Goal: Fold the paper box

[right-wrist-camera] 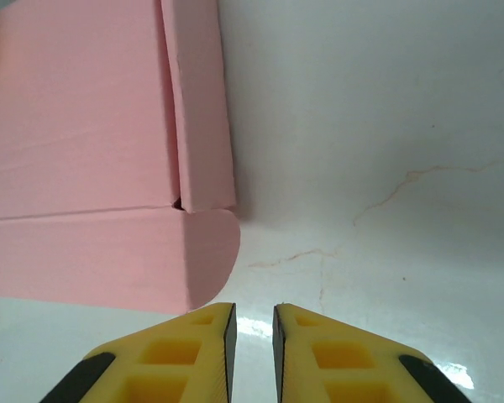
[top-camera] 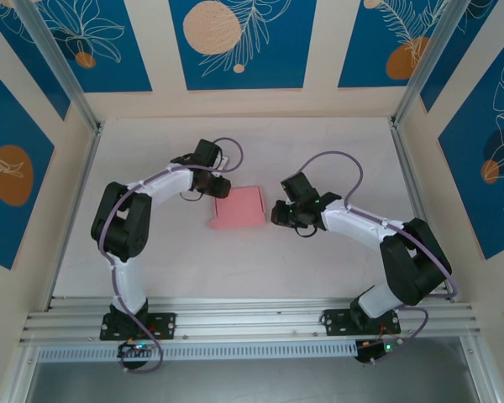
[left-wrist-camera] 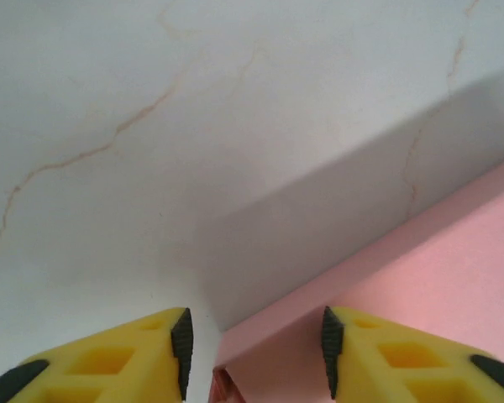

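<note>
Between my two grippers, near the middle of the white marbled table [top-camera: 336, 143], lies the pale pink, flat folded paper box [top-camera: 238, 208]. My left gripper [top-camera: 227, 186] sits at its far left corner, its yellow fingers [left-wrist-camera: 109, 361] spread apart and released, with the corner of the box [left-wrist-camera: 420, 277] low in the gap. My right gripper [top-camera: 277, 211] is just beside the right edge, its jaws drawn nearly together on nothing. A rounded flap [right-wrist-camera: 210, 260] lies just ahead of its fingertips [right-wrist-camera: 193, 344].
</note>
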Robot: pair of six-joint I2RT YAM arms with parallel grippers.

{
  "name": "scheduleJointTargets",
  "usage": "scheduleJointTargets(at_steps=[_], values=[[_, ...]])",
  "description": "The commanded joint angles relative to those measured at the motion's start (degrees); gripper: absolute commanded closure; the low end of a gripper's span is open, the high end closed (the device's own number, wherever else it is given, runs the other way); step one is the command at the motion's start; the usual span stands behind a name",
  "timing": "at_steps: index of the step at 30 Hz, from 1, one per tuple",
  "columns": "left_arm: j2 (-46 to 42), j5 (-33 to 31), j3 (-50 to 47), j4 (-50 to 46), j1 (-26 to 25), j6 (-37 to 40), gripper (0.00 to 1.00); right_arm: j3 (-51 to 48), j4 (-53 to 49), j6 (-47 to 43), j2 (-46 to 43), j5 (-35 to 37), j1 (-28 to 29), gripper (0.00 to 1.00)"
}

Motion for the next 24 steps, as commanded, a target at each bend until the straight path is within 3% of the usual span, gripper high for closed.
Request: scheduleJointTargets(at_steps=[1, 8, 11, 15, 19, 24], values=[[-4.8, 2.3, -1.4, -3.9, -1.0, -1.0, 0.41, 2.2, -1.9, -1.5, -0.7, 0.0, 0.9, 0.78], [-15.6, -1.2, -8.1, -3.3, -1.2, -2.8, 0.36, 6.5, -3.4, -5.2, 2.5, -3.7, 0.7, 0.75], [-22.7, -2.5, -16.0, -0.7, -2.5, -5.0, 0.31, 8.2, -3.8, -6.8, 4.4, -6.1, 0.0, 0.75], [-29.5, -2.4, -26.8, 4.5, -5.5, -10.4, 0.31, 10.2, -3.8, -8.7, 7.6, -9.0, -1.4, 0.73], [-31.3, -0.4, -33.3, 13.4, -8.3, -14.5, 0.29, 11.6, -3.9, -9.5, 10.8, -10.2, -2.6, 0.69], [-29.2, -0.1, -33.3, 15.8, -9.7, -13.6, 0.27, 12.2, -3.6, -9.6, 12.7, -11.2, -2.9, 0.67]])
